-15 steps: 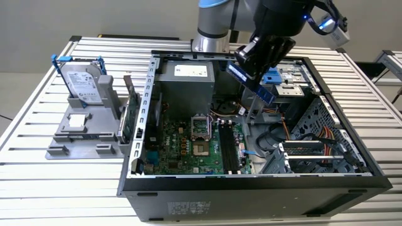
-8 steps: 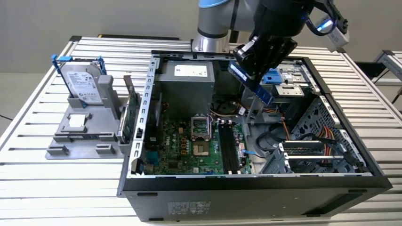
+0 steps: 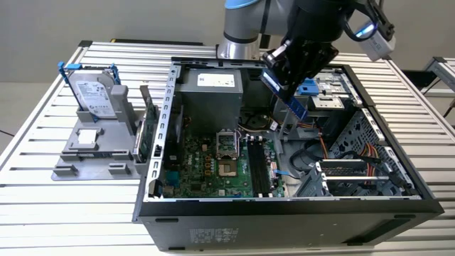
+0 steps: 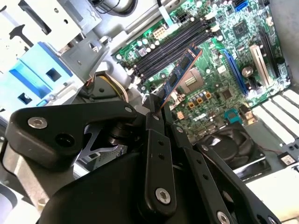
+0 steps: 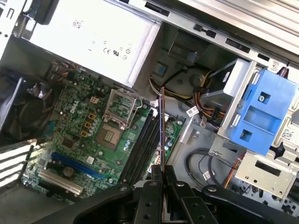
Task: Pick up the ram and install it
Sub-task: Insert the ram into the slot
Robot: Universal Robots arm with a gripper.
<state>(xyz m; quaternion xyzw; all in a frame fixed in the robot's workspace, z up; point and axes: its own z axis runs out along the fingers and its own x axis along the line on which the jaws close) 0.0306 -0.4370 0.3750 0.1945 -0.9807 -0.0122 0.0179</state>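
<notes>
We see the gripper (image 4: 159, 108) pinching the ram (image 4: 180, 74) near its middle between nearly closed fingers, with the memory slots (image 3: 257, 166) at its seven o'clock in the exterior view.

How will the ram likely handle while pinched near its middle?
Probably stiff: the ram juts straight from the gripper without sagging. Likely light, being a thin board. Held near its middle above the motherboard, it might pivot or chip if pressed off-line with the slots.
</notes>
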